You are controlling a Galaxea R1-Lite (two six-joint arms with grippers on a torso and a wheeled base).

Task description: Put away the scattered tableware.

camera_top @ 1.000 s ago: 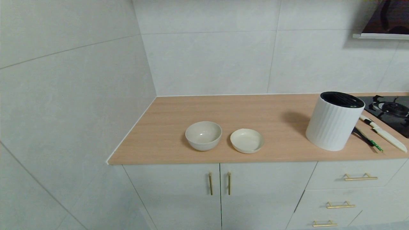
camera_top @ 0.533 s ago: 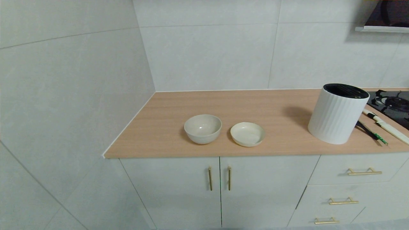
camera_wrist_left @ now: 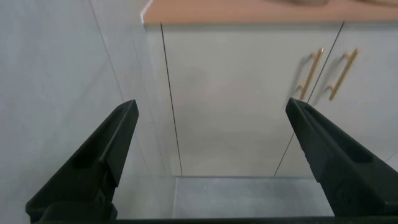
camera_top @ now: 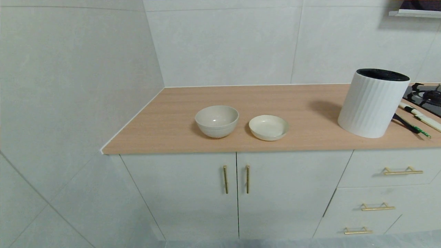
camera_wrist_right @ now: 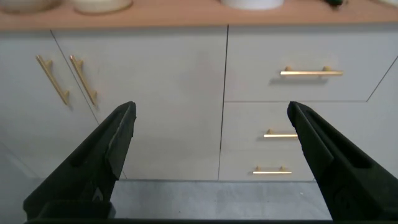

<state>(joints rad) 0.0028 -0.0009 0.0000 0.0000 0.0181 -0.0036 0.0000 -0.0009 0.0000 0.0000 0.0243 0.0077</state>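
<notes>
Hanging low before the cabinet doors (camera_top: 193,193), left hand (camera_wrist_left: 210,115) and right hand (camera_wrist_right: 211,115) both gaped open | bowl (camera_top: 216,121) and shallow dish (camera_top: 268,127) sat side by side on the bench (camera_top: 310,113), above both hands | bowl lay leftward, probably nearer the left arm

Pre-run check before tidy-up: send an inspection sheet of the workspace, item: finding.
Surface: wooden counter in a tiled corner.
Job's things: bowl and dish upright, side by side, apart, near the front edge; holder upright to the right; knife and dark utensil lie flat between holder and stove.
Clutter: nothing seen.
Grippers: left gripper open, low before the doors; right gripper open, low before doors and drawers; both hold nothing.
Cables: nothing seen.
Surroundings: stove at the counter's right end; doors and drawers shut; tiled walls.
</notes>
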